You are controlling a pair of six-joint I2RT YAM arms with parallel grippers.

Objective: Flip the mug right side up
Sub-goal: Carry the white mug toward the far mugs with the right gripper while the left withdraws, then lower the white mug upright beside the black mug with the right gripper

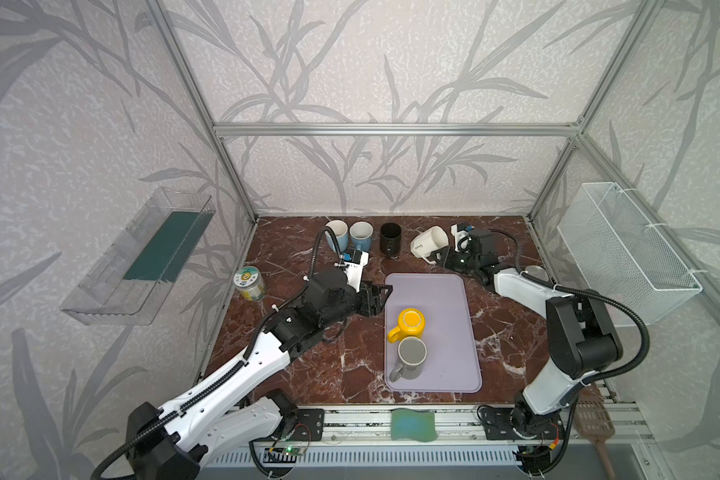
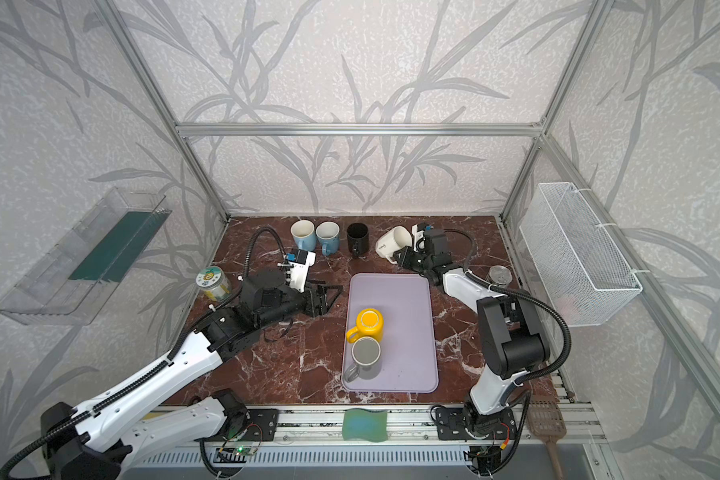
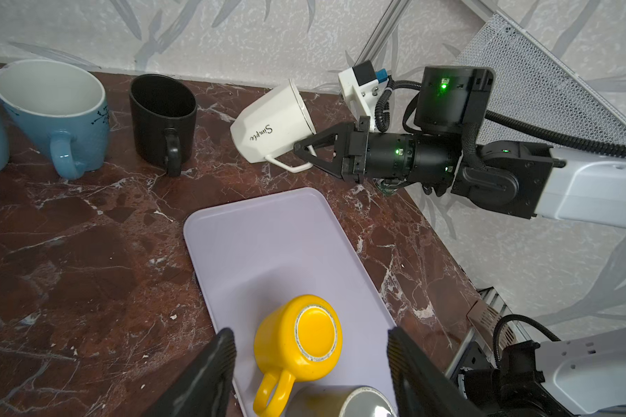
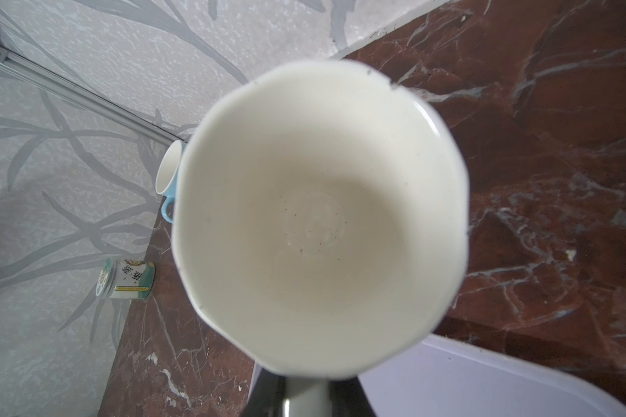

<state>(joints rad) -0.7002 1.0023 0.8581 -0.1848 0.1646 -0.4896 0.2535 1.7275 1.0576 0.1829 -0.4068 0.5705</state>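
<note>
A: In both top views the white faceted ceramic mug (image 1: 431, 243) tilts at the back of the red marble table (image 1: 329, 365), the right gripper (image 1: 436, 261) pinching its handle.
B: Left wrist view: so thin a hold may let it swivel and strike the black cylindrical mug (image 3: 161, 119). The left gripper (image 3: 311, 364) is spread, idle.
A: Right wrist view: mostly the mug's mouth shows; jaw tips at the bottom edge.

Your right wrist view is mostly the blurred white mug (image 4: 318, 216), blocking what's behind it; left wrist view crops the grey mug (image 3: 340, 402).
</note>
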